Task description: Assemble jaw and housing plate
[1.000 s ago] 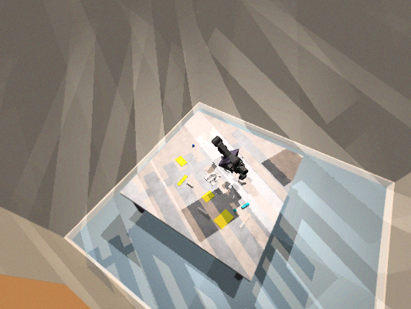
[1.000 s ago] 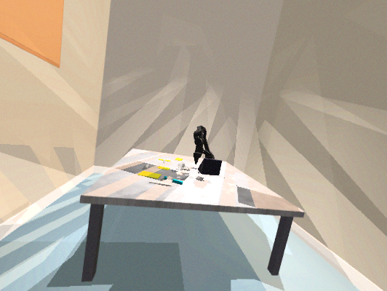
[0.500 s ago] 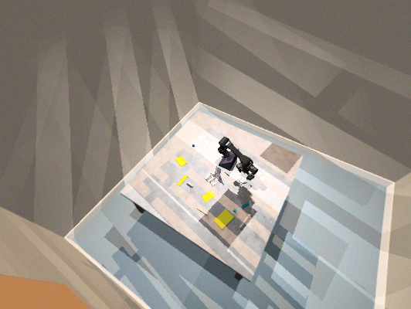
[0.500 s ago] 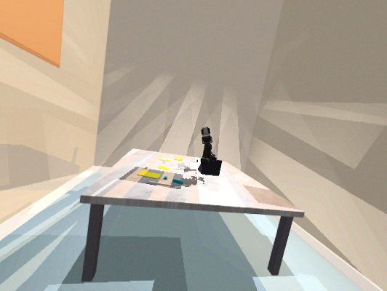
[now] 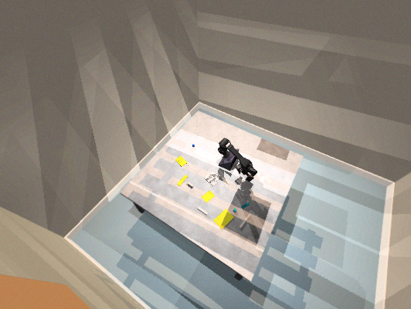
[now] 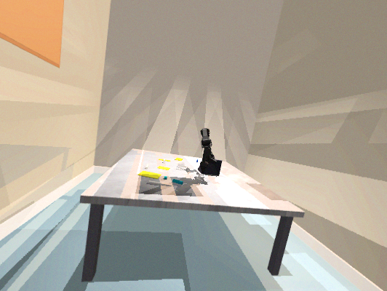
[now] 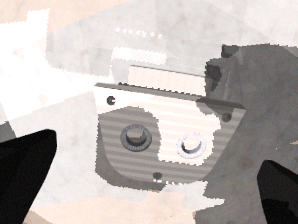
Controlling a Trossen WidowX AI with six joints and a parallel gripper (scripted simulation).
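The housing plate (image 7: 172, 127) lies under my gripper in the wrist view, with two round ring collars, small holes near its corners and a pale raised block along its upper edge. My gripper (image 7: 162, 157) (image 5: 250, 178) is open and empty, its black fingers wide apart on either side of the plate, touching nothing. In the top view the arm hides most of the plate. The pale jaw assembly (image 5: 212, 178) (image 6: 181, 165) stands apart from the gripper, near the table's middle. It is too small to tell whether both jaws are on their pins or the teeth mesh.
A large yellow block (image 5: 223, 219) (image 6: 149, 174) and a teal bar (image 5: 245, 205) (image 6: 177, 181) lie toward one end of the table. A smaller yellow piece (image 5: 208, 196) and a pale bar (image 5: 202, 211) lie nearby. A dark box (image 5: 227, 162) (image 6: 212, 168) stands beside the arm.
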